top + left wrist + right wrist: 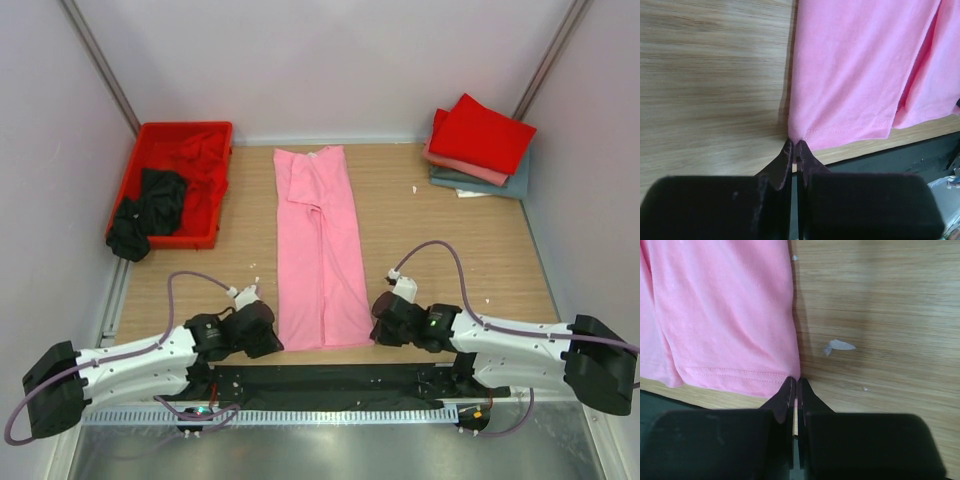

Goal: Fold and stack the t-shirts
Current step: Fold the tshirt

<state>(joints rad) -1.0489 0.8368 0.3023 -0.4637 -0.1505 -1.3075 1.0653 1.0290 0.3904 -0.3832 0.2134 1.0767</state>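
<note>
A light pink t-shirt [322, 250] lies folded lengthwise into a long strip down the middle of the table. My left gripper [274, 338] is shut on its near left hem corner, with the fingertips pinching the cloth [840, 75] in the left wrist view, where the gripper [794, 143] sits at the corner. My right gripper [378, 324] is shut on the near right hem corner; in the right wrist view the gripper [794, 380] meets the pink cloth [725, 310]. Both corners rest low at the table. A folded stack [482, 145] at the back right has a bright red shirt on top, with salmon and grey-blue shirts under it.
A red plastic tray [150, 135] at the back left holds a crumpled red shirt [205, 150] and black shirts [150, 205], one hanging over its near rim. A small white scrap [839, 345] lies on the wood right of the pink hem. A black mat [330, 382] runs along the near edge.
</note>
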